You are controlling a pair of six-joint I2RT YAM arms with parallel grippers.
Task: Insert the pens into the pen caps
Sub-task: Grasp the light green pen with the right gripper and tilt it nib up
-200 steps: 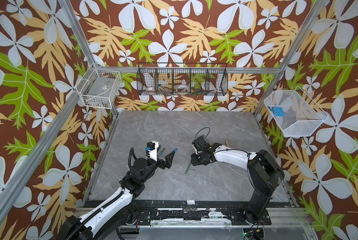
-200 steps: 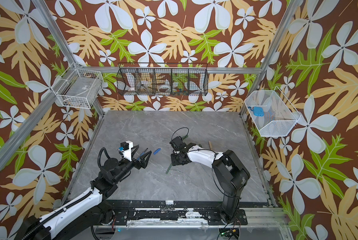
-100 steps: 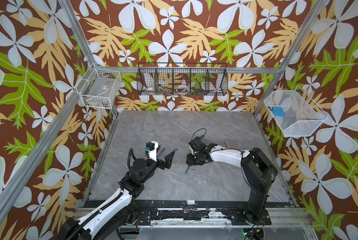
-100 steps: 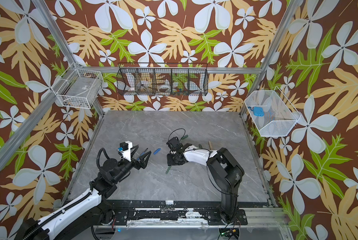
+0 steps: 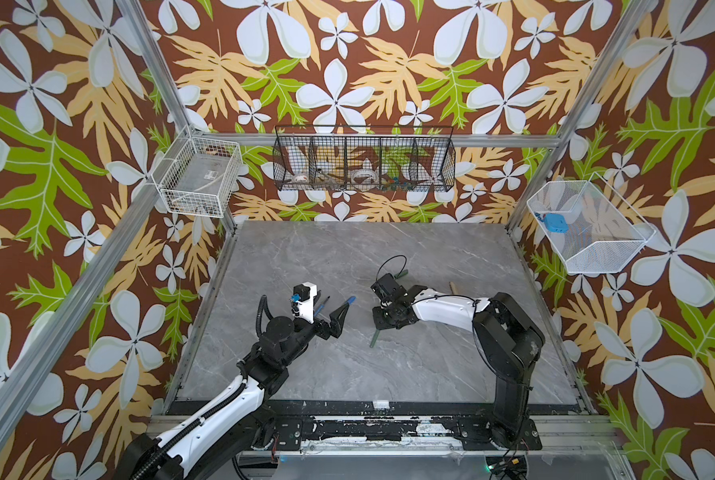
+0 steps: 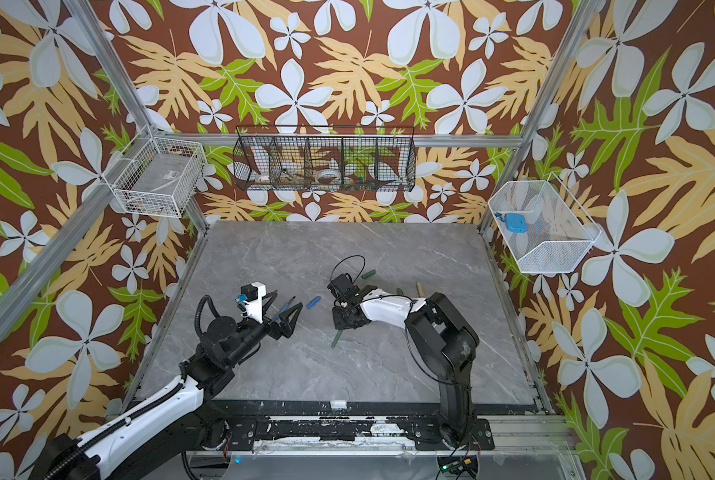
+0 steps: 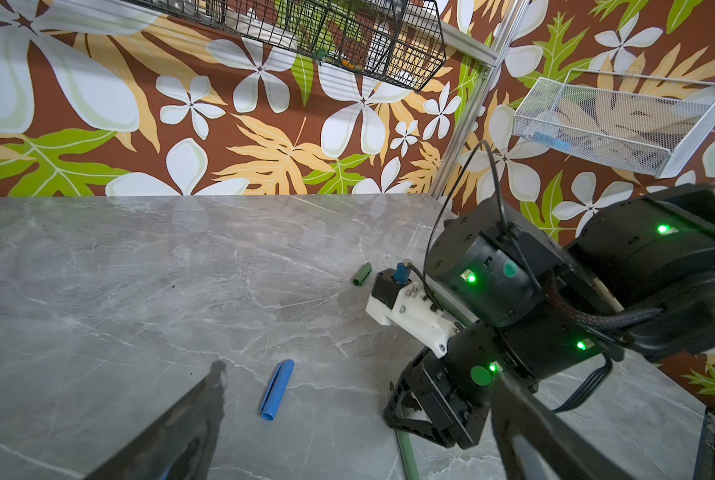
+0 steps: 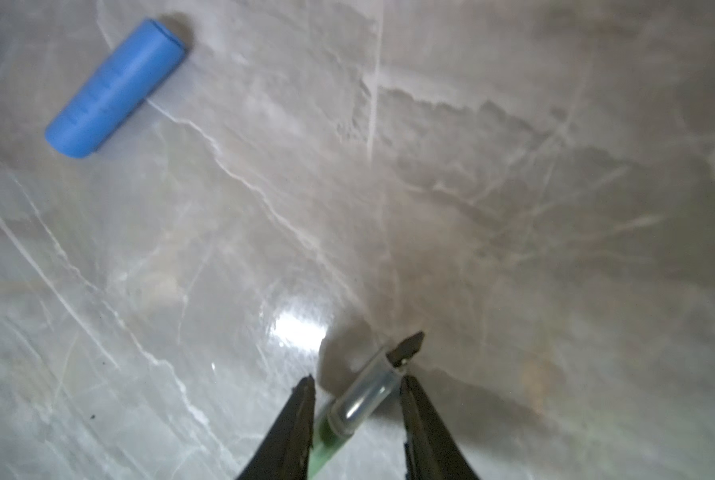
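Note:
A green pen lies on the grey table near the middle. My right gripper is down over its tip end. In the right wrist view the pen lies slantwise between the half-closed fingers, still resting on the table. A blue cap lies between the two arms. My left gripper hovers wide open beside it, holding nothing. A blue pen lies under it. A green cap lies behind the right wrist.
A tan piece, pen or cap, lies behind the right forearm. A black wire basket hangs on the back wall. A white one hangs at the left and a mesh one at the right.
My right gripper has shifted slightly left and settled over the green pen, and its jaws have narrowed around it. The left arm has not moved.

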